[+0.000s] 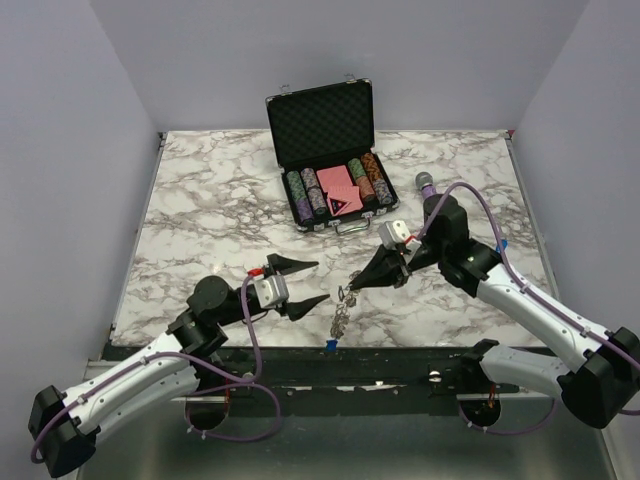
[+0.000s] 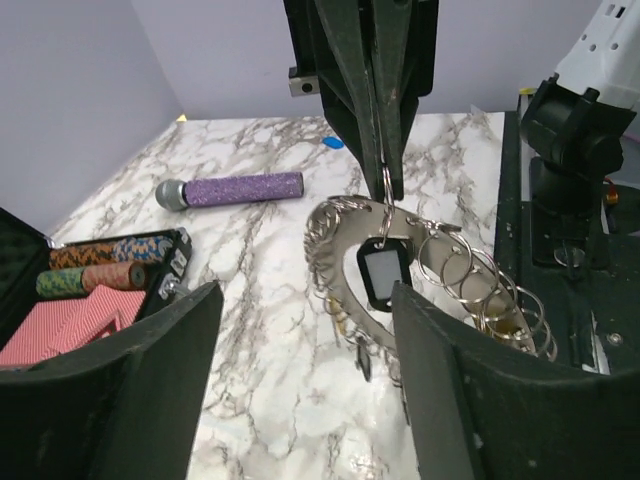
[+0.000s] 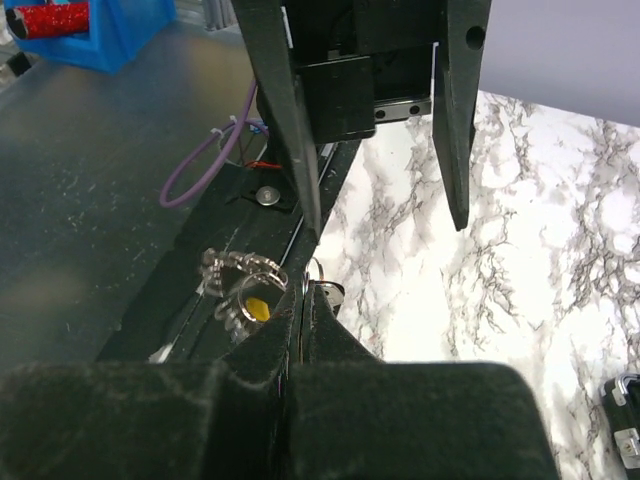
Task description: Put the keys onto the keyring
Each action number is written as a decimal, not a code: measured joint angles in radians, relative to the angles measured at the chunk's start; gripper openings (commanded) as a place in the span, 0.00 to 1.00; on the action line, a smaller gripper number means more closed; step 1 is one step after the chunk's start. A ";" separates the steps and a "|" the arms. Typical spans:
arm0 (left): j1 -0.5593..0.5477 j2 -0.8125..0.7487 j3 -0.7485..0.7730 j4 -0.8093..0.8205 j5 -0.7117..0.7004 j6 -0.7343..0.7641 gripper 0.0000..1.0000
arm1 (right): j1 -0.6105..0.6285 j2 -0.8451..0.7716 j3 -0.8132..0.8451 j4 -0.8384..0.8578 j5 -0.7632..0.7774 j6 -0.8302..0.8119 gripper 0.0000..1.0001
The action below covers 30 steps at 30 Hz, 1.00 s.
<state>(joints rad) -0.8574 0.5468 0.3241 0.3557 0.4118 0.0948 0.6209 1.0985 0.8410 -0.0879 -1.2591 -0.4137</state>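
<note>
Holding the large silver metal keyring, fringed all round with small silver loops, the right gripper had its fingers pressed together on one little loop at the ring's top, so the ring hung over the white marble table near its front edge. A tiny black-headed key seemed to dangle below that pinched loop against the ring's face, and a yellow key head showed among the loops in the right wrist view. Both looked to be on the ring already, though how they were attached could not be told. A small blue piece hung at the ring's lower end, too small to tell whether it was the blue key. The step in hand seemed to be presenting the ring to the other arm. The left gripper faced it from just beside, fingers wide apart and holding nothing, with the ring framed between them in its own wrist view. The next move probably called for the left fingers to close on the ring's band or a loose loop so it could not swing, a fiddly job given such thin wire. The left arm lay low, its forearm stretched rightward along the front. The right arm reached in from the right, its gripper pointing toward the left one. The purple glitter microphone and black poker-chip case sat well apart behind.
</note>
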 measured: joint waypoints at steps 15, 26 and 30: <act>0.000 0.078 0.019 0.127 0.151 -0.016 0.48 | 0.000 -0.022 -0.028 0.024 -0.026 -0.044 0.00; 0.000 0.153 0.055 0.135 0.210 -0.038 0.39 | 0.000 -0.026 -0.032 0.067 -0.030 -0.020 0.00; 0.000 0.160 0.062 0.135 0.217 -0.039 0.39 | 0.000 -0.026 -0.033 0.075 -0.030 -0.006 0.00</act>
<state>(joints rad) -0.8574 0.7071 0.3862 0.4908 0.6292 0.0559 0.6209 1.0725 0.8082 -0.0128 -1.2892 -0.4194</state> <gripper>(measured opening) 0.394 0.007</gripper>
